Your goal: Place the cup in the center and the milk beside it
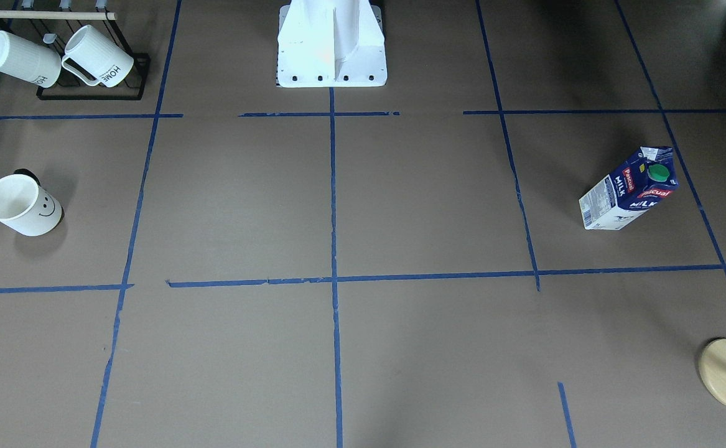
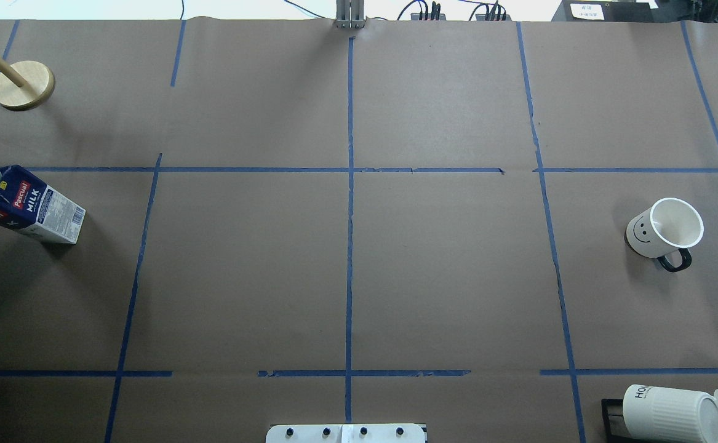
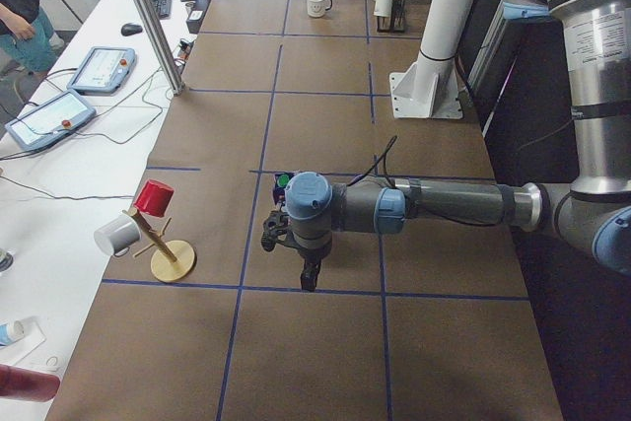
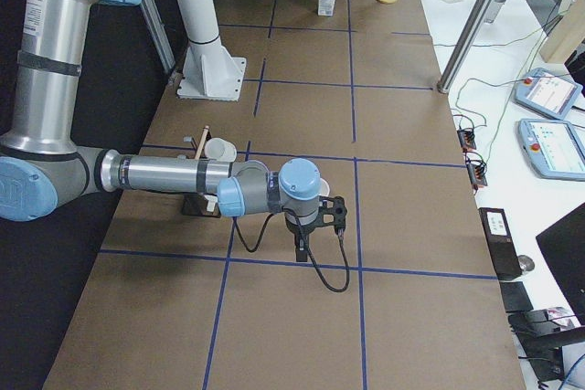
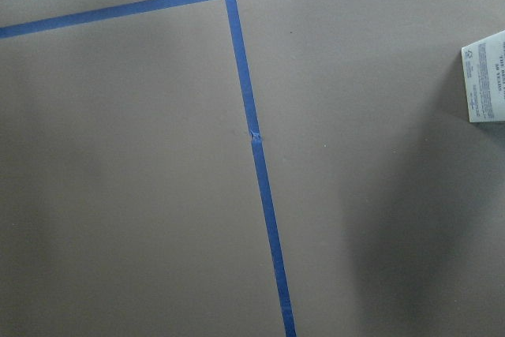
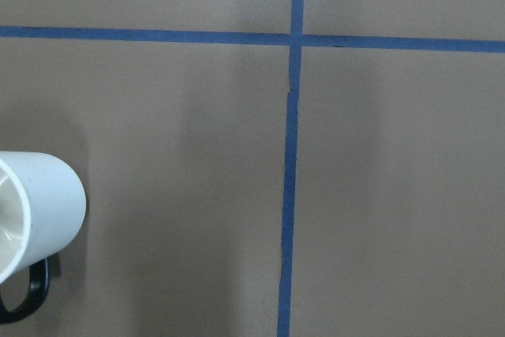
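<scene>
The cup [image 1: 23, 205] is a white mug with a smiley face, standing upright near the table's end on my right; it also shows in the overhead view [image 2: 663, 231] and at the right wrist view's left edge [image 6: 35, 219]. The milk [image 1: 630, 190] stands upright near the opposite end [image 2: 23, 206]; a corner of it shows in the left wrist view [image 5: 485, 76]. The center [image 2: 350, 170] is a bare tape crossing [image 1: 334, 280]. My left gripper [image 3: 309, 278] hangs above the table near the milk. My right gripper [image 4: 300, 248] hangs near the cup. Both are open.
A black rack [image 1: 89, 68] with two ribbed "HOME" mugs [image 2: 666, 412] stands near my base on my right. A wooden peg stand [image 2: 23, 86] is at the far left corner, bearing a red cup [image 3: 155, 197]. My white base [image 1: 331, 50] stands mid-table edge.
</scene>
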`<state>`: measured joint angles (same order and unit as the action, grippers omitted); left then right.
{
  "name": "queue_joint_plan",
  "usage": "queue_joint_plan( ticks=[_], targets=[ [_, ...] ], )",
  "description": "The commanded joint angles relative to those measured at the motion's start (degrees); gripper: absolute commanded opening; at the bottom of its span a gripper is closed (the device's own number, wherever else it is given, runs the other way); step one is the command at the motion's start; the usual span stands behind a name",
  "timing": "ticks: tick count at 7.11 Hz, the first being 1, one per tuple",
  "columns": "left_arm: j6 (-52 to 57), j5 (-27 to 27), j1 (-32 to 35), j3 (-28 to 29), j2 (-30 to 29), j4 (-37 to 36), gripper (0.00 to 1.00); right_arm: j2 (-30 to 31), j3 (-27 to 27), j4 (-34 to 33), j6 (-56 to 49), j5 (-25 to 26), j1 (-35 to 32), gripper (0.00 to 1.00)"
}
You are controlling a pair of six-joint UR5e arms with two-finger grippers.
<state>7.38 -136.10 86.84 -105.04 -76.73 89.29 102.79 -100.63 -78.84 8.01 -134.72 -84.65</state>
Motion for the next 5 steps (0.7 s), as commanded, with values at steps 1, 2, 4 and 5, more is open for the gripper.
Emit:
queue_joint_plan(
  ticks=[1,2,4,5],
  targets=[
    [-0.17,-0.04,-0.01,0.01,0.00,0.18,1.00,-0.04,0.00,-0.09,-0.01,-0.01,0.01,1.00],
    [-0.18,-0.04,-0.01,0.01,0.00,0.18,1.00,-0.13,-0.09,0.00,0.34,-0.10,0.36,1.00],
    [-0.26,-0.22,-0.10,0.01,0.00,0.09,1.00,-1.01,-0.35,5.16,3.65,-2.28,4.11,1.00],
    [-0.26,-0.13,-0.01,0.09,0.00,0.09,1.00,-1.18,-0.53,9.54,9.95,-2.21,7.71,1.00]
  ],
)
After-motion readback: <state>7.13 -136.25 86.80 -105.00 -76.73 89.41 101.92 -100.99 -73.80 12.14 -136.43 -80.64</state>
